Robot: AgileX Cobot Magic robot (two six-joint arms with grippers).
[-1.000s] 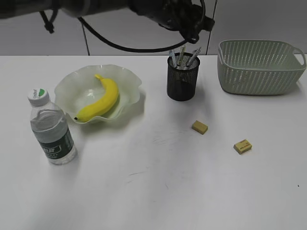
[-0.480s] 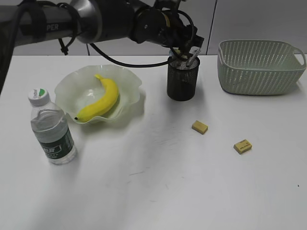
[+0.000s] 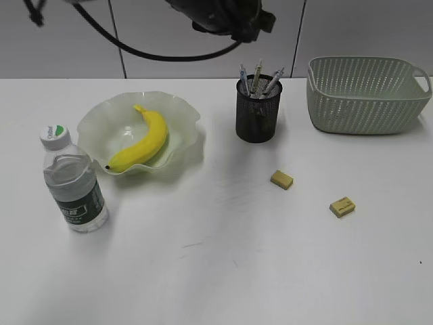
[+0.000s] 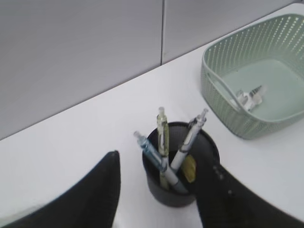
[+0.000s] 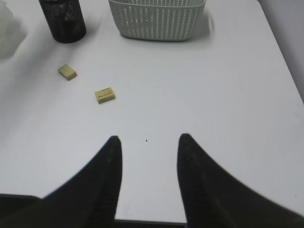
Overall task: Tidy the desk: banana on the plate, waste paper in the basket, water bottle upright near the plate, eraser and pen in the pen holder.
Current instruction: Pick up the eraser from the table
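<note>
The left tool [image 4: 156, 190] hangs spread and empty above the pen holder [image 4: 180, 168], which holds three pens. Two erasers [image 3: 282, 179] lie on the table [image 3: 216, 271], so picking one up looks like the next job.

The left arm [image 3: 216, 13] is glossy black, trailing a looping black cable [image 3: 135, 49]. Both wrist views show matte black, tapered fingers [image 5: 107, 180] with rounded tips.

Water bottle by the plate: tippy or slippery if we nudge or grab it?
The water bottle stands upright, tall and narrow, so a high nudge may tip it. Clear, dented walls suggest thin plastic that flexes under grip. It looks mostly full, so probably fairly heavy.
</note>
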